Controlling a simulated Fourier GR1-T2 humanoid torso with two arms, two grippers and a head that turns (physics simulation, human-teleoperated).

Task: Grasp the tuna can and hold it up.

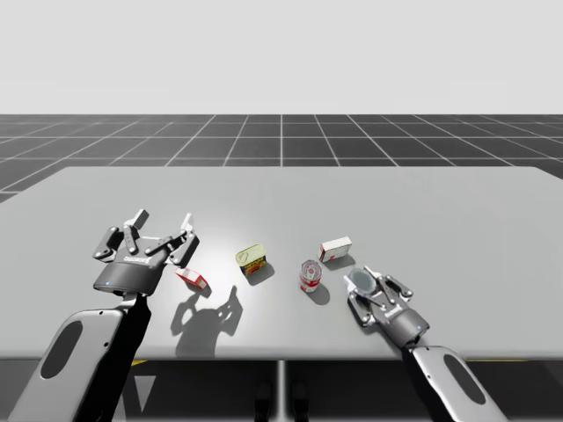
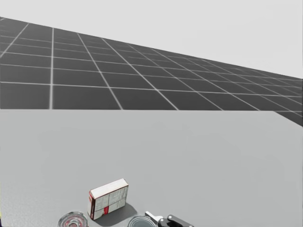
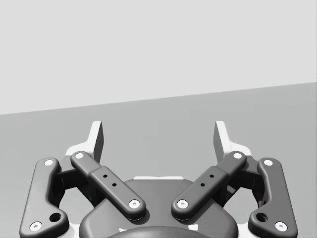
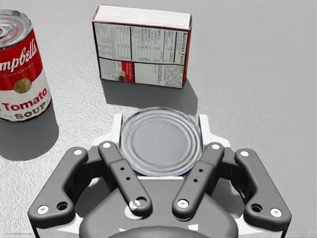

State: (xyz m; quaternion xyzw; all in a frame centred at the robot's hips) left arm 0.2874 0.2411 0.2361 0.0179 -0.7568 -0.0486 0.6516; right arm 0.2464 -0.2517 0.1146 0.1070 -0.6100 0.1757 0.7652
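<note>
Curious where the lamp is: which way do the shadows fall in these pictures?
High view: the left gripper throws a dark shadow on the table, toward the near edge and rightward; light seems to come from above, far left. Right wrist view: red can and box shade the side facing the right gripper.

High camera overlooks table [image 1: 422, 202], wrist camera behind right pincer [image 4: 161, 120], facing white box [image 4: 142, 47]

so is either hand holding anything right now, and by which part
The right gripper holds the tuna can by its curved side wall, jaws on opposite sides. The left gripper is open, holding nothing.
</note>
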